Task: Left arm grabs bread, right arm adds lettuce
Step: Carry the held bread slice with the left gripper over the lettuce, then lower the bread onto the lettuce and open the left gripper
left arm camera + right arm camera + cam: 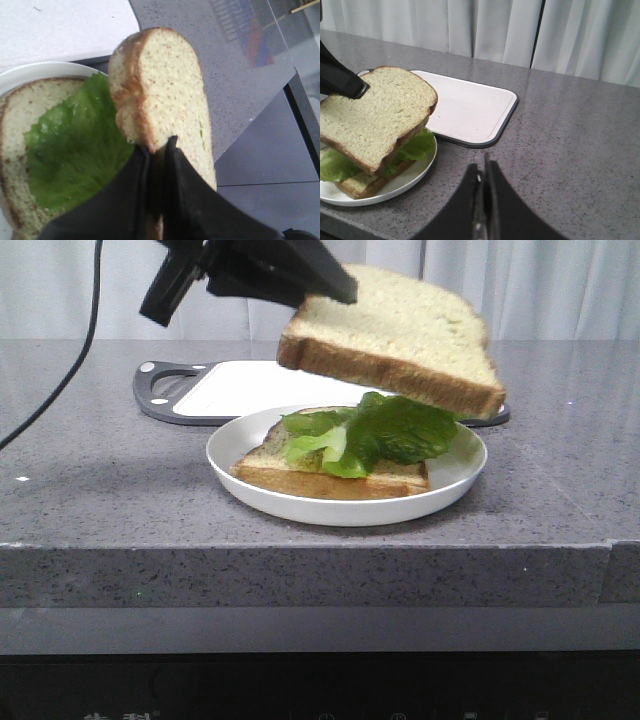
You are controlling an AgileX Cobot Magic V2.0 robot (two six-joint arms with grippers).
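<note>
My left gripper (335, 288) is shut on the bread (400, 335) and holds it tilted in the air over the white plate (240, 445). In the left wrist view the fingers (125, 190) pinch the bread's (165, 90) near edge. On the plate lies another bread slice (330, 478) with the green lettuce (385, 430) on top of it. The lettuce also shows in the left wrist view (75, 150) and the right wrist view (415, 147). My right gripper (484, 167) is shut and empty above the bare counter, to the right of the plate (405, 182).
A white cutting board (250, 385) with a dark rim and handle lies behind the plate; it also shows in the right wrist view (470, 107). A black cable (70, 350) hangs at the left. The grey counter's front edge (300, 550) is close to the plate. Curtains hang behind.
</note>
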